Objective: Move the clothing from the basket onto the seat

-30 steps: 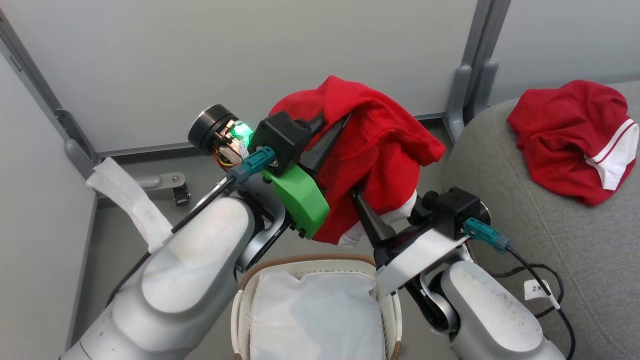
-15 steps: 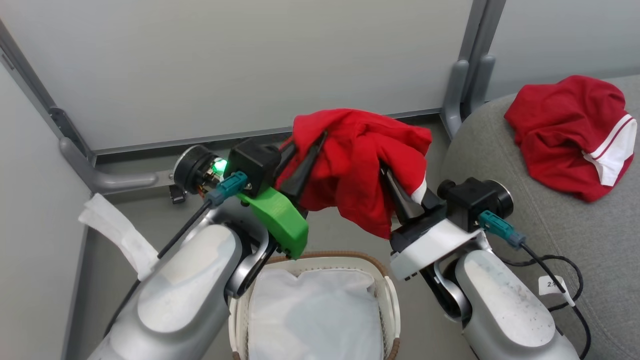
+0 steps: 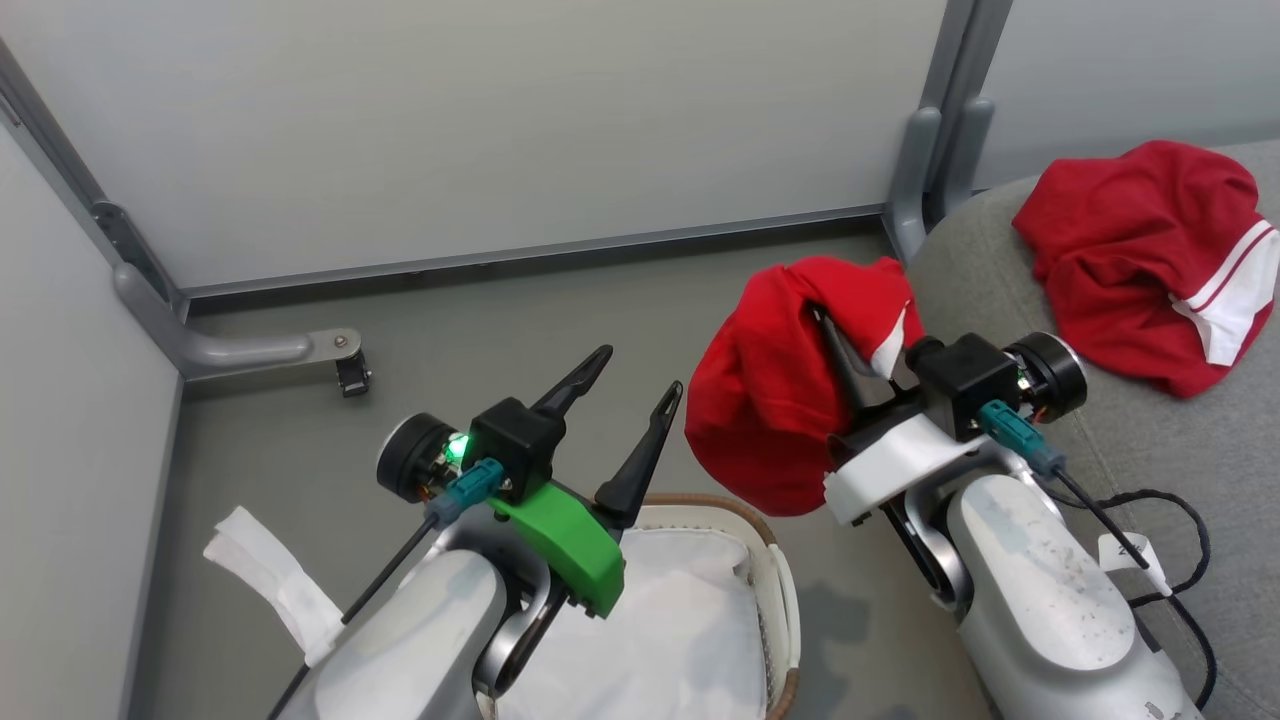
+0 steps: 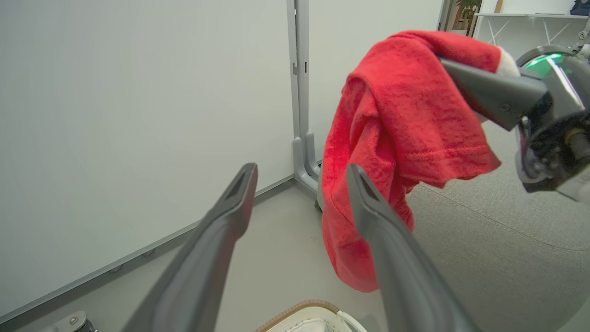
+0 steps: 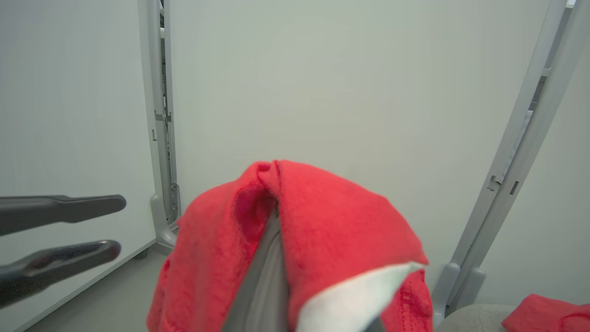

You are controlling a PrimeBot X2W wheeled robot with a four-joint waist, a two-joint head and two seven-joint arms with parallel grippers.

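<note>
Since the earlier frames, the left gripper had been freed from the red garment and lowered to the lower middle of the head view. Meanwhile the garment had been carried from mid-frame to the right of centre. The left jaws were spread wide, with nothing between them. The jaws of the right gripper were closed together on a fold of that garment. It was draped over both fingers and hung below them, above the floor and just beside the rounded edge of the seat. A second red garment was already laid on the seat at the upper right. The basket was seen at bottom centre, with a white sheet lying in it.

The carry to the seat was judged to be the step in hand. It would be done well if the clamp were kept firm and the arm were swung further right until the hanging cloth was wholly over the cushion. Release would best be made well in from the rounded edge, from which the cloth could slide to the floor.

In the left wrist view the full hang of the garment was shown, which was foreshortened in the head view. In the right wrist view the white trim was seen lying across the fingers, and the left fingers were seen at the left edge.
</note>
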